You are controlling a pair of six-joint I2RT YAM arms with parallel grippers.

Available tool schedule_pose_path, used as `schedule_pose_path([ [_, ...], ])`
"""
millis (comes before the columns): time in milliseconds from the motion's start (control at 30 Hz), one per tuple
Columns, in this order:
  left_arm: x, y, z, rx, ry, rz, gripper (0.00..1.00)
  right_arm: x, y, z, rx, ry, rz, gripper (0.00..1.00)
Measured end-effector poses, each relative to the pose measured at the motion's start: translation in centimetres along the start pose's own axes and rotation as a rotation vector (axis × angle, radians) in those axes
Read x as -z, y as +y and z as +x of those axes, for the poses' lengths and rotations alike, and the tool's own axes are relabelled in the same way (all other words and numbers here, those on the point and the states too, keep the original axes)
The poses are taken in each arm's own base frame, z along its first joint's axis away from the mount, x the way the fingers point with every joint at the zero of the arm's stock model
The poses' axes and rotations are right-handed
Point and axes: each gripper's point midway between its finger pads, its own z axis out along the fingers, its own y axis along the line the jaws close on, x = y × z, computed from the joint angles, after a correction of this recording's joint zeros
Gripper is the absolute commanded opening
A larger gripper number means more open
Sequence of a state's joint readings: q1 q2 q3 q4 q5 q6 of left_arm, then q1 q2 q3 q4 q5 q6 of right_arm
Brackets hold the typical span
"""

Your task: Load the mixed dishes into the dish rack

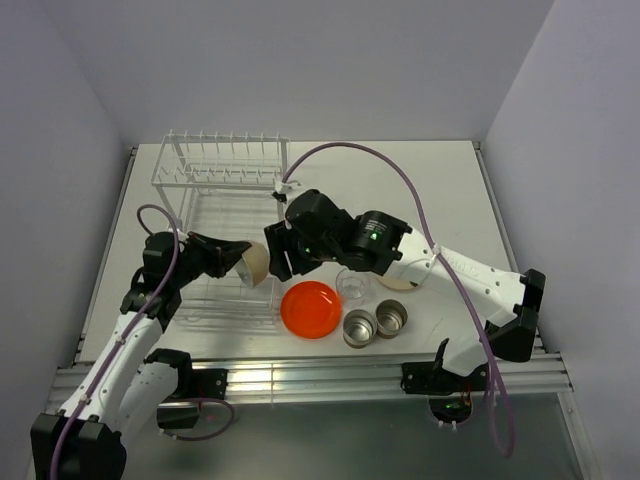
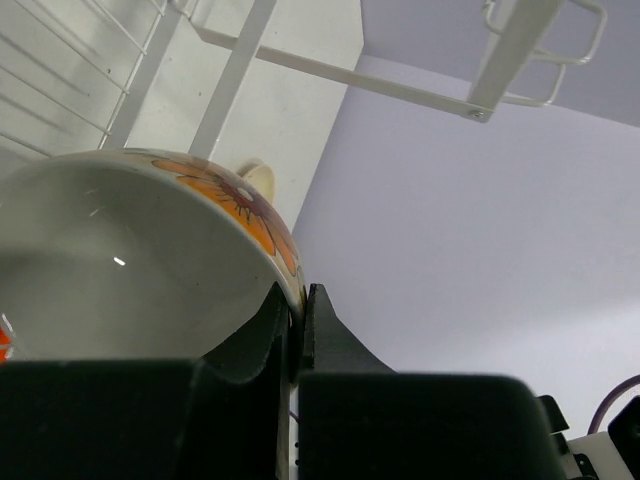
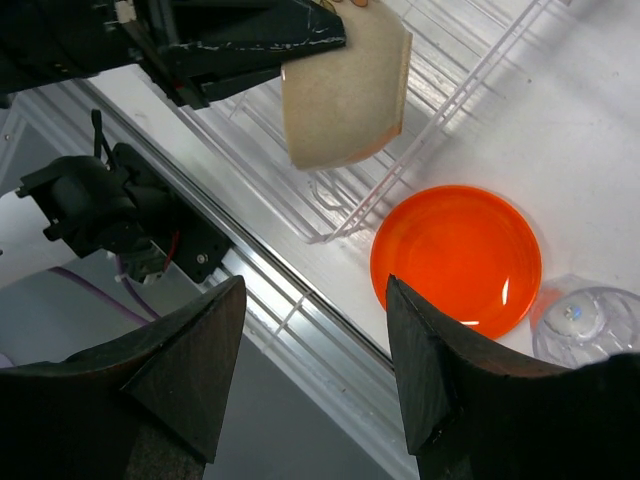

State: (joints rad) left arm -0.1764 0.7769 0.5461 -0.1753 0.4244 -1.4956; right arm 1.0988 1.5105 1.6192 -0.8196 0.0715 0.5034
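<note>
My left gripper (image 1: 238, 258) is shut on the rim of the white-beige bowl (image 1: 256, 265), one finger inside and one outside (image 2: 297, 300). It holds the bowl, with an orange flower pattern (image 2: 130, 250), tilted above the near right part of the white wire dish rack (image 1: 225, 195). My right gripper (image 1: 278, 252) is open and empty right next to the bowl (image 3: 345, 95), above the middle of the table. The orange-red plate (image 1: 311, 308), clear glass (image 1: 352, 285) and two steel cups (image 1: 359, 328) (image 1: 391, 318) stand on the table. The cream plate (image 1: 402, 284) is mostly hidden under the right arm.
The rack's raised prong row (image 1: 225, 150) stands at the far end. The rack's near right corner (image 3: 345, 230) lies close to the orange-red plate (image 3: 455, 260) and the glass (image 3: 590, 320). The table's metal front rail (image 1: 320, 375) runs along the near edge.
</note>
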Motion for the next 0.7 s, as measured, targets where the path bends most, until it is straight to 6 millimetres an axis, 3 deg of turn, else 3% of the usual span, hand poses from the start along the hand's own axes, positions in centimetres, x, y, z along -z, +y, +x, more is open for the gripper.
schedule_pose_path([
  [200, -1.3, 1.8, 0.3, 0.027, 0.039, 0.074, 0.0, 1.1, -1.1, 0.5, -0.006, -0.012, 0.004, 0.66],
  [700, -3.0, 0.0, -0.1, -0.083, 0.065, 0.333, 0.0, 2.2, -2.7, 1.8, -0.014, -0.016, 0.016, 0.66],
])
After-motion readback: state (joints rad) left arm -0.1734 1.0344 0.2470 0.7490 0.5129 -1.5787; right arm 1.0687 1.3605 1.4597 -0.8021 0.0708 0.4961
